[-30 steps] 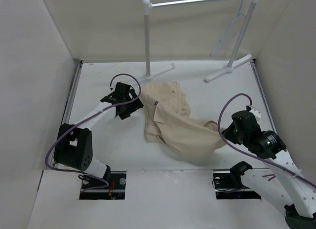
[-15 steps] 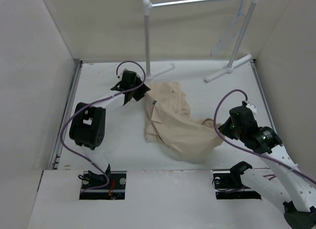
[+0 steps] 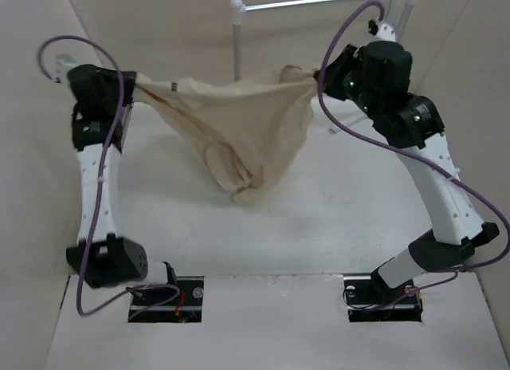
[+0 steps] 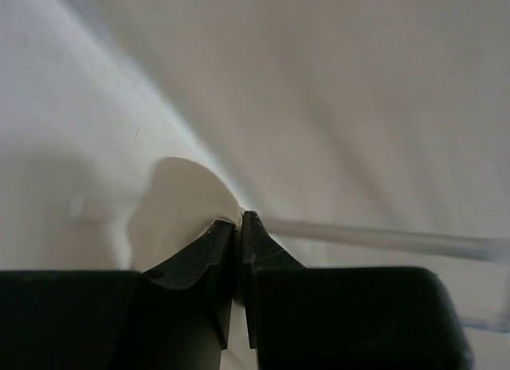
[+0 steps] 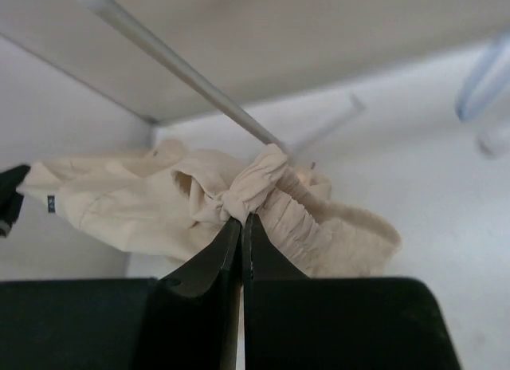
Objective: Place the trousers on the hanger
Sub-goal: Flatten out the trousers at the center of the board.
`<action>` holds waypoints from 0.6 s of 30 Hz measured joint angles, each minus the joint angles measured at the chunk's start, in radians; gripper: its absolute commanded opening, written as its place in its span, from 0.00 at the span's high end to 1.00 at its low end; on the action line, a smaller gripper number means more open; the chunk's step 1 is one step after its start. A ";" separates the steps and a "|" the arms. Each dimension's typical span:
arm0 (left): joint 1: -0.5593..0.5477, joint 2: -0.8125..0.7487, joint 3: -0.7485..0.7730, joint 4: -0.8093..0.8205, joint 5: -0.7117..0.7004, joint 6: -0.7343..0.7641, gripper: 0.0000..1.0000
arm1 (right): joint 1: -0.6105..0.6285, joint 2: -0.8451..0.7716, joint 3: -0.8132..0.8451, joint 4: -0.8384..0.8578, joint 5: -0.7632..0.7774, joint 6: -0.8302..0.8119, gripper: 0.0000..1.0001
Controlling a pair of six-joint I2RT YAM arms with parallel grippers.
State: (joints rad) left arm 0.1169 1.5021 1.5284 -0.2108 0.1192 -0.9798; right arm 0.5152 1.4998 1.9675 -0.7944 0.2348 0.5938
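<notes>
Holding the trousers [image 3: 239, 119] aloft between both arms.

Your left gripper [image 3: 132, 86] was clamped on a pale edge of the cloth, its jaws pinched almost together in the left wrist view. Your right gripper [image 3: 319, 76] was clamped on the gathered waistband, with a knot of fabric bunched at its tips. You had the garment stretched between the two, near the height of the rack [image 3: 237, 43] rail and sagging in the middle. Whether its lowest fold touched the table [image 3: 335, 218] or hung just above it, I could not tell. The hanger [image 5: 480, 83] showed only as a blurred pale-blue shape at the right edge of the right wrist view, well apart from the trousers.
</notes>
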 measured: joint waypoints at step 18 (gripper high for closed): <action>-0.311 -0.732 -0.800 -0.373 -0.146 -0.018 0.43 | -0.460 -0.527 -1.131 0.074 -0.035 0.133 0.96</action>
State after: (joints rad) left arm -0.1944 0.7696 0.7280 -0.5838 -0.0265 -0.9981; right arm 0.0555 0.9726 0.8368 -0.7204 0.2001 0.7269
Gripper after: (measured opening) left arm 0.556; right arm 0.061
